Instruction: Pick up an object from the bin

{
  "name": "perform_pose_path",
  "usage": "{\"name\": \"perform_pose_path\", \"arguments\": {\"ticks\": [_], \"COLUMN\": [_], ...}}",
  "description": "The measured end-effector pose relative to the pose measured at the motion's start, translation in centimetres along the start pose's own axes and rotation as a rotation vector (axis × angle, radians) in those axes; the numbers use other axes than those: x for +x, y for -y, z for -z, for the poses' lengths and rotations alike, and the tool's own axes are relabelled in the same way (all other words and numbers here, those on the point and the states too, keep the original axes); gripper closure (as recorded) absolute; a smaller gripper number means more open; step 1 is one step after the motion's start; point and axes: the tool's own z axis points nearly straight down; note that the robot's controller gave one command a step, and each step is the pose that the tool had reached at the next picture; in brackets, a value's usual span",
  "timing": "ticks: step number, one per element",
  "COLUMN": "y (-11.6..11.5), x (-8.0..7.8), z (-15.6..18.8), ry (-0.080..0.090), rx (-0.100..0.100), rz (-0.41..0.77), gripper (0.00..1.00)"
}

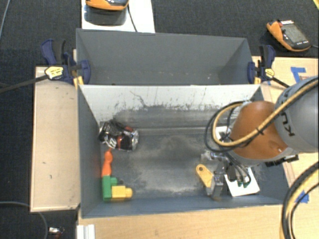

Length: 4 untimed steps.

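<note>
Plainly, the grey arm (pixel 299 116) bears the letters "KU". Its claw (pixel 217 185) hangs low in the bin (pixel 164 66), near the view's lower-right corner, just beside a small yellow hooked piece (pixel 203 173). Whether the claw is apart or together, I cannot tell.

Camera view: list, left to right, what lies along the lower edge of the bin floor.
Green block → yellow block → yellow piece → gripper → white card.
</note>
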Motion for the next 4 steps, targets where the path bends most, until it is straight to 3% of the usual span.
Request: {"name": "perform_pose_path", "arguments": {"ticks": [1, 2, 4], "y": [-0.2, -0.2, -0.3], "x": [0.3, 0.3, 0.5], "z": [0.4, 0.4, 6.0], "ry": [0.008, 0.009, 0.000], "rx": [0.004, 0.004, 0.003], "rz": [0.000, -0.001, -0.001], "gripper": [1.00, 1.00, 1.00]}}
